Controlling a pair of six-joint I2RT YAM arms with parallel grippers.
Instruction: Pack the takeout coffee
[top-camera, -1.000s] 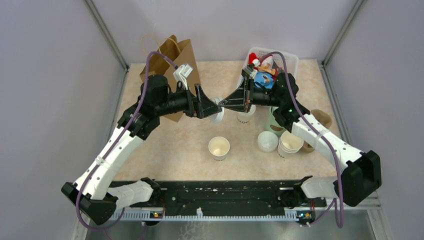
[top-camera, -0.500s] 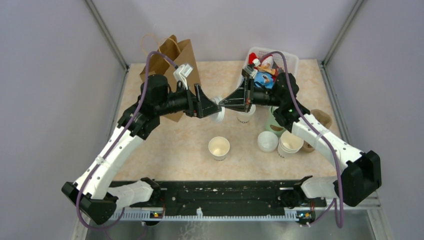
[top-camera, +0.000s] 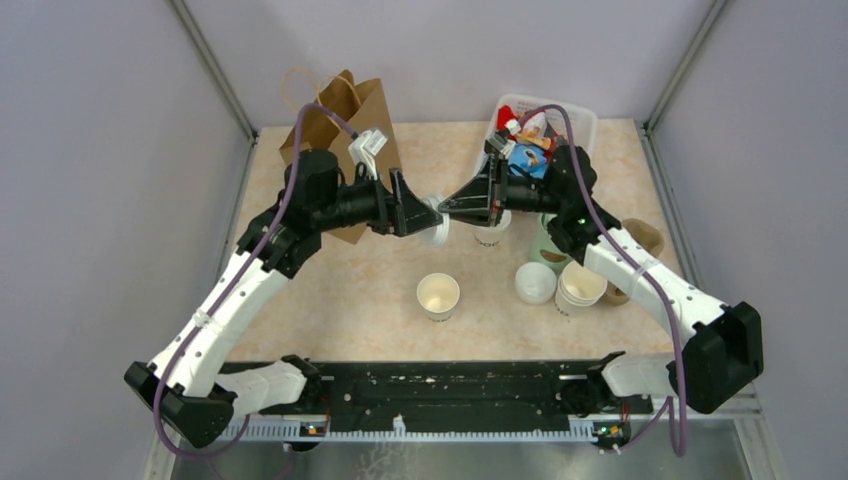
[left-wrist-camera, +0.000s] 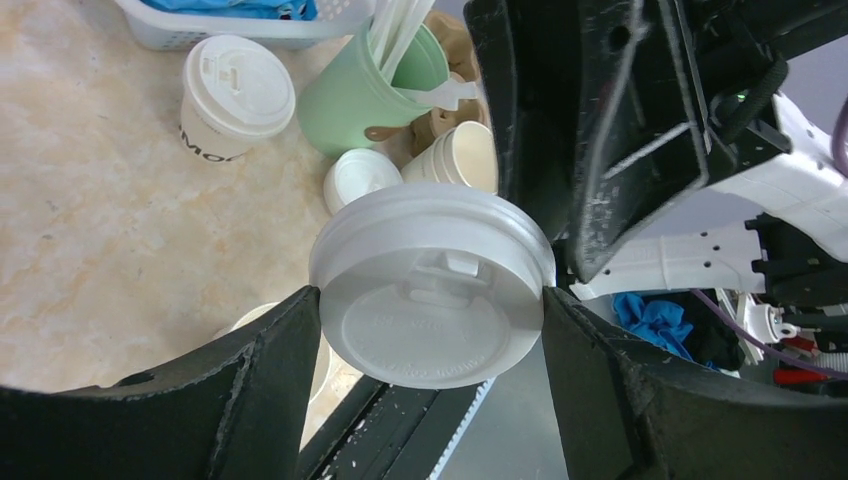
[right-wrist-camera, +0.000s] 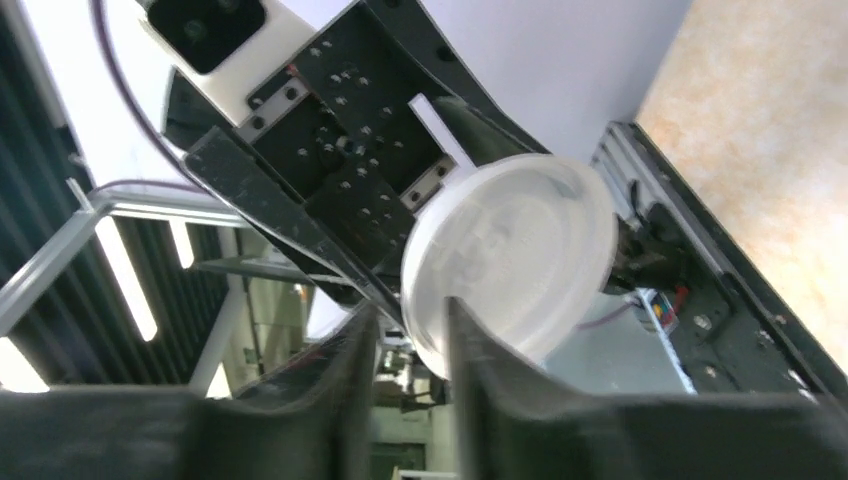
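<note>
A loose white plastic lid (top-camera: 437, 224) hangs in mid-air between the two grippers. My left gripper (top-camera: 428, 217) is shut on it, and in the left wrist view both jaws press opposite edges of the lid (left-wrist-camera: 432, 285). My right gripper (top-camera: 447, 209) faces it with its fingers slightly apart, so the lid's rim (right-wrist-camera: 510, 260) sits loosely at the gap. The takeout coffee (top-camera: 438, 296), a lidless white paper cup, stands on the table below them. It is partly hidden under the lid in the left wrist view (left-wrist-camera: 262, 318).
A lidded white cup with black lettering (left-wrist-camera: 235, 100) stands behind the right gripper. To the right are a green cup (top-camera: 545, 245), loose lids (top-camera: 535, 283) and stacked white cups (top-camera: 580, 285). At the back are a brown paper bag (top-camera: 345, 120) on the left and a white basket (top-camera: 585, 118) on the right.
The left jaws have closed in onto the lid's edges. The right gripper's fingers have parted from a tight pinch on the rim. Neither arm has shifted noticeably.
</note>
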